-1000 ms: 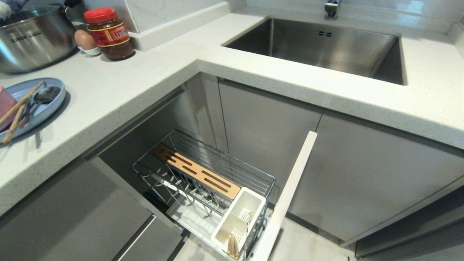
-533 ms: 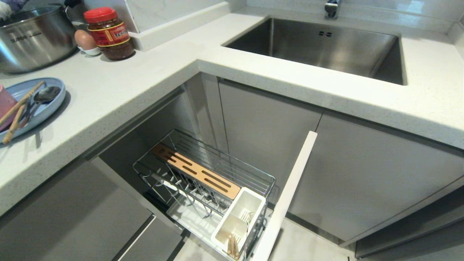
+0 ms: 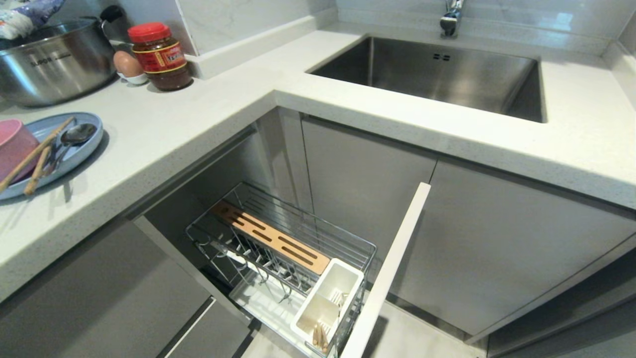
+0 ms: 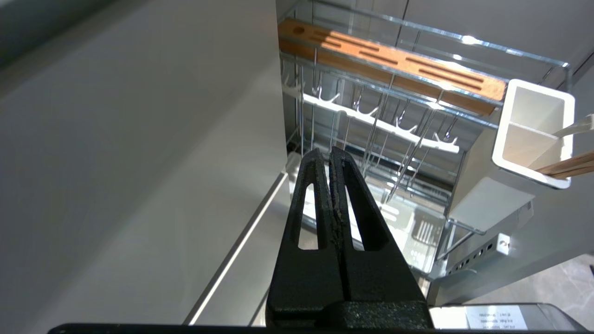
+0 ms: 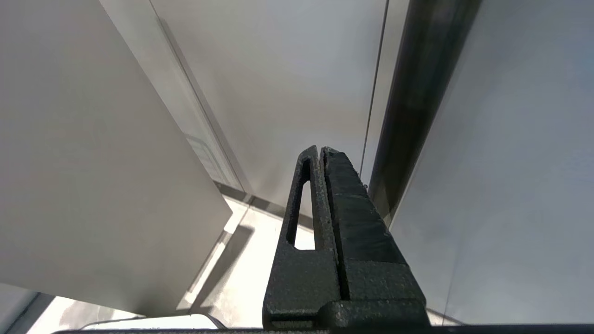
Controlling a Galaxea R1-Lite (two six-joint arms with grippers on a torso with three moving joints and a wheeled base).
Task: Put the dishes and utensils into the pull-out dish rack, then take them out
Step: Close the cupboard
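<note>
Awaiting loading: round light-blue plate [image 3: 74, 151] at 9 o'clock carries loose wooden chopsticks [image 3: 31, 160], silver spoon [image 3: 74, 136]; could roll off when lifted. Left gripper [image 4: 330, 155], right gripper [image 5: 320, 153] pressed together, empty, beside chrome wire pull-out rack [image 3: 318, 233].

Countertop [image 3: 198, 114] — plate [image 3: 79, 151], pot [image 3: 54, 64], jar [image 3: 161, 57]

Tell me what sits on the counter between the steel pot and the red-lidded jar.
In the head view, an egg in a small white holder stands between the steel pot and the red-lidded jar, close against the jar.
</note>
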